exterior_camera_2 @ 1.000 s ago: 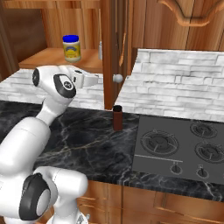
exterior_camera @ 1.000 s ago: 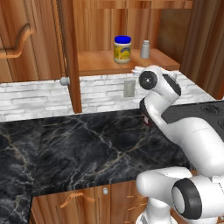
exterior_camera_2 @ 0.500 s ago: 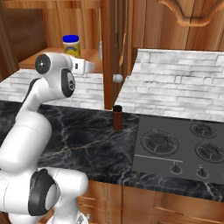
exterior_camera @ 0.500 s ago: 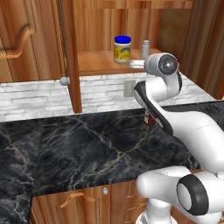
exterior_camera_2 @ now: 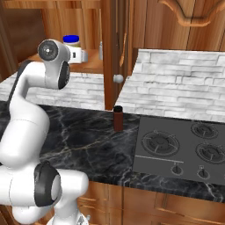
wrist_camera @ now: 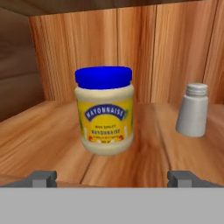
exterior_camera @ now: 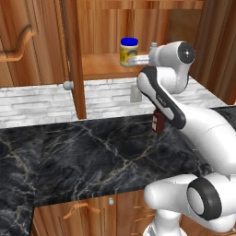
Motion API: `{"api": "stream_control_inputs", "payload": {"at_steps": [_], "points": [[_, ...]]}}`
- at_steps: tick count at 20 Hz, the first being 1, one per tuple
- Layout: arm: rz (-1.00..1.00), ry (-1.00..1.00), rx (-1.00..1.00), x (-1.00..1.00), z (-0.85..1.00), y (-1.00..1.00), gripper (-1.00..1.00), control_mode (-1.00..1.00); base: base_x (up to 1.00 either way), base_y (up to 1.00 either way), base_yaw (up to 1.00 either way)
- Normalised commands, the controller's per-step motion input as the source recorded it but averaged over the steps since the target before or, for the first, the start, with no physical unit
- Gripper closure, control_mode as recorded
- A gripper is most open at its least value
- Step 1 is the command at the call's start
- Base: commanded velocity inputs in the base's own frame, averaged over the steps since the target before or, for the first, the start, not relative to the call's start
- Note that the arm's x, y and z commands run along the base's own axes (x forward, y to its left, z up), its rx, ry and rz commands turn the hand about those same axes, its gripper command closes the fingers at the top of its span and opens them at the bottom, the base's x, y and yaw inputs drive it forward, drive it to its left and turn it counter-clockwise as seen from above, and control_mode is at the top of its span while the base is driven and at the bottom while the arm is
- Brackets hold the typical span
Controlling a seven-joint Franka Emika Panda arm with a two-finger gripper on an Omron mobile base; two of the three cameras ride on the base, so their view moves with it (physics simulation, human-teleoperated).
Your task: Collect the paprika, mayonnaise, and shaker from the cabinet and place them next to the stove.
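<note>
mayonnaise (wrist_camera: pixel 104 111) upright, label facing open gripper (wrist_camera: pixel 112 178), seemingly untouched.

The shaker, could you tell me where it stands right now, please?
The shaker stands upright on the cabinet shelf, to the right of the mayonnaise in the hand view and apart from it.

Rendered frames are evenly and brightly lit, with soft shadow inside the cabinet (wrist_camera: pixel 26 70), no glare, slight pixel softness, no edge distortion.
</note>
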Motion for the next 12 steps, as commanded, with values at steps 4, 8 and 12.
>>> {"api": "stream_control_inputs", "payload": {"at_steps": [4,8,12], "points": [[0.00,0.00,0.00,0.03,0.00,0.00,-1.00,-1.00,0.00,0.00,0.00],[0.00,-0.01,0.00,0.01,0.05,0.13,-1.00,-1.00,0.00,0.00,0.00],[0.00,-0.04,0.00,0.05,0.03,0.12,-1.00,-1.00,0.00,0.00,0.00]]}}
